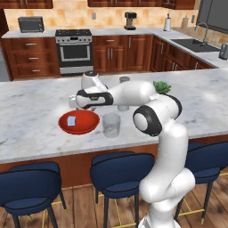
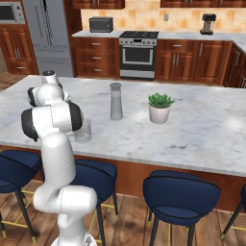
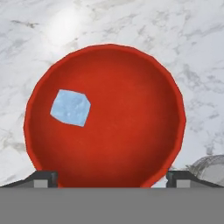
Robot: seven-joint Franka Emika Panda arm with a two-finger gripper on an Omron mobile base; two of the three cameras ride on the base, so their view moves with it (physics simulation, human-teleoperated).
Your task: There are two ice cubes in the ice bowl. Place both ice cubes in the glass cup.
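Lettering is nowhere legible. One ice cube (image 3: 70, 107) lies inside the red ice bowl (image 3: 131, 131) on the marble bench (image 1: 26, 129); glass cup (image 1: 111, 124) stands just beside it. Pincer (image 3: 112, 179) hangs wide above the bowl, empty.

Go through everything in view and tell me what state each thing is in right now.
claw: open, empty, above the ice bowl
ice bowl: upright on the counter, one ice cube in it
ice cube: lying loose in the bowl
glass cup: upright beside the bowl; contents unclear
shaker: upright, cap on
potted plant: upright
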